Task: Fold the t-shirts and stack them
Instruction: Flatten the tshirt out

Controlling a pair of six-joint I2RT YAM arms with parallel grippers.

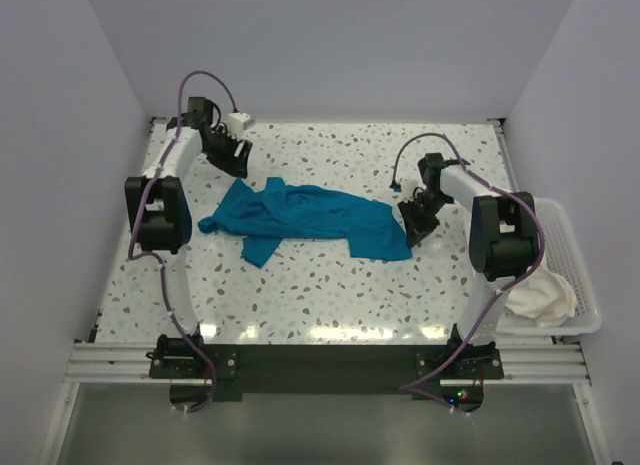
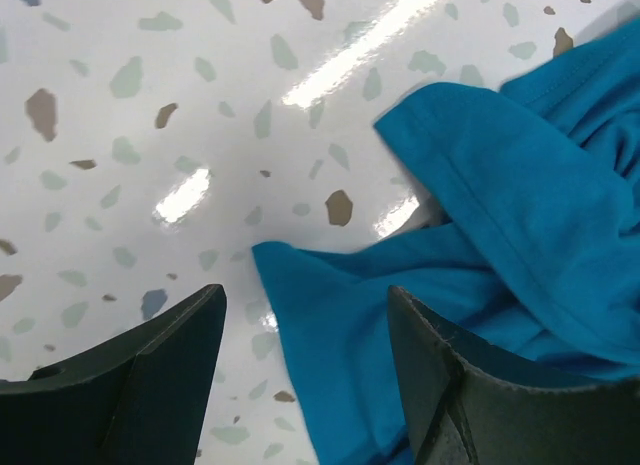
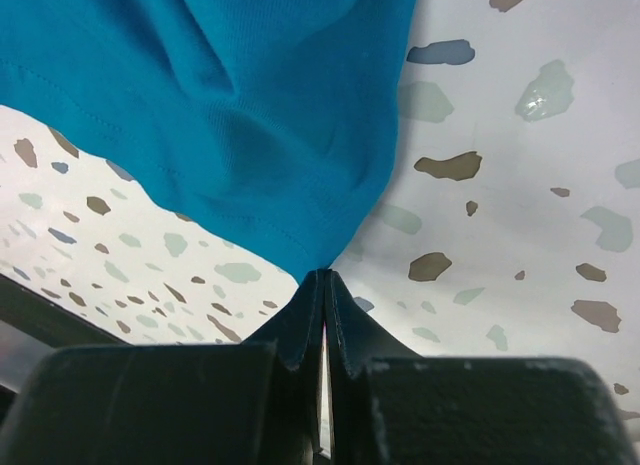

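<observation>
Speckled terrazzo table point(image 1: 330, 295) fills a white-walled booth. The right pincer point(image 3: 322, 277) is pressed fully together on a corner of the teal t-shirt point(image 1: 310, 215), and the cloth tapers straight down into its tips. From that pincer the shirt spreads away to its left, crumpled and lying flat on the table, reaching toward the left pincer point(image 2: 305, 305). The left pincer stands wide and holds nothing. A point of blue cloth lies in the gap between its fingers point(image 2: 160, 375), and a hemmed fold lies just ahead and to its right. Bare table is on its left. Well to the right of the right pincer, past its arm, a white mesh basket point(image 1: 575, 245) holds a bunched white cloth point(image 1: 545, 297).
</observation>
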